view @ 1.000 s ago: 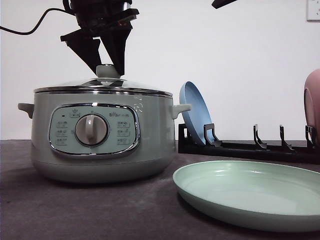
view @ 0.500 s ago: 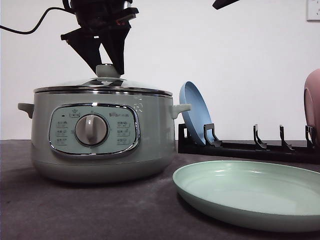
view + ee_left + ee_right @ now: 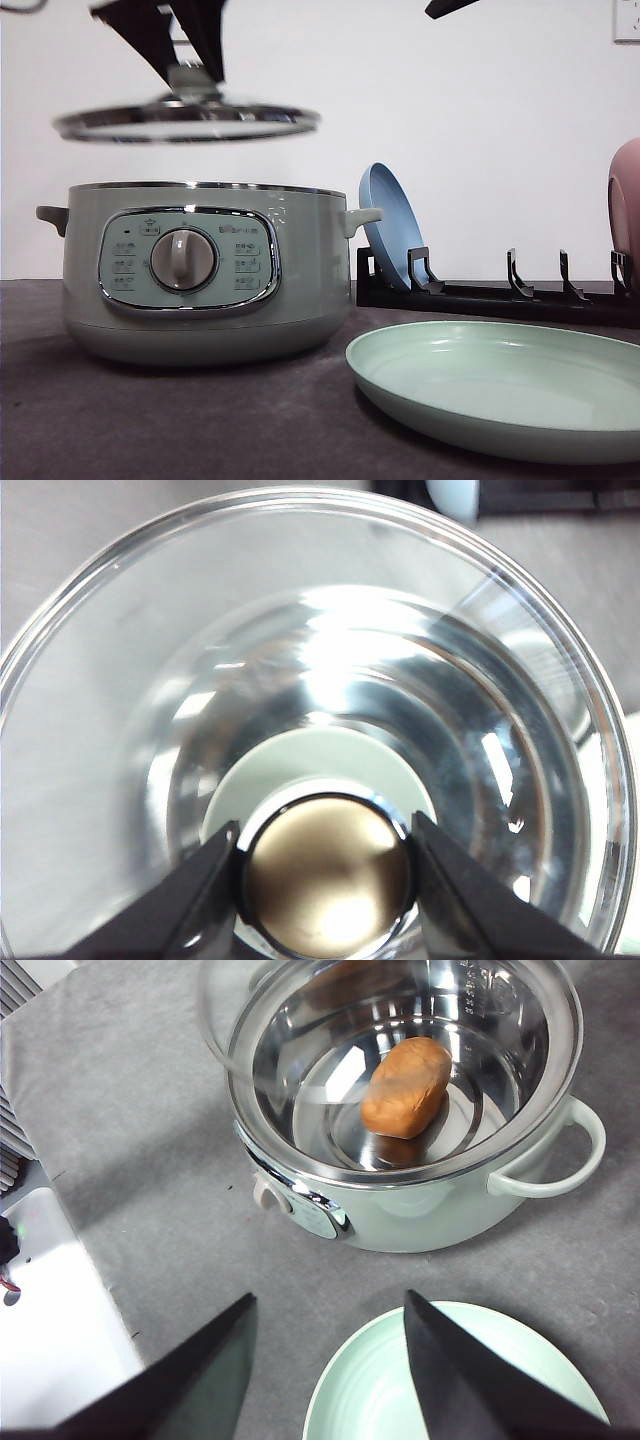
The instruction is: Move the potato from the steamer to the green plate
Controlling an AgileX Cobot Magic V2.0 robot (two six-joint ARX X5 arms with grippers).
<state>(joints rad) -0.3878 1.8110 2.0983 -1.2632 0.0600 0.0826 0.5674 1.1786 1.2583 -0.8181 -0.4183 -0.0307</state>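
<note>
With its left claw [image 3: 325,880] clamped on the knob, the glass lid [image 3: 187,122] hangs above the steamer [image 3: 200,270], exposing the potato [image 3: 406,1087] inside. Right claw [image 3: 325,1360] waits wide open over the green plate [image 3: 500,385].

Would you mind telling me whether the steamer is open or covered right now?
Open: the left pincer holds the lid by its knob, clear above the steamer.
</note>
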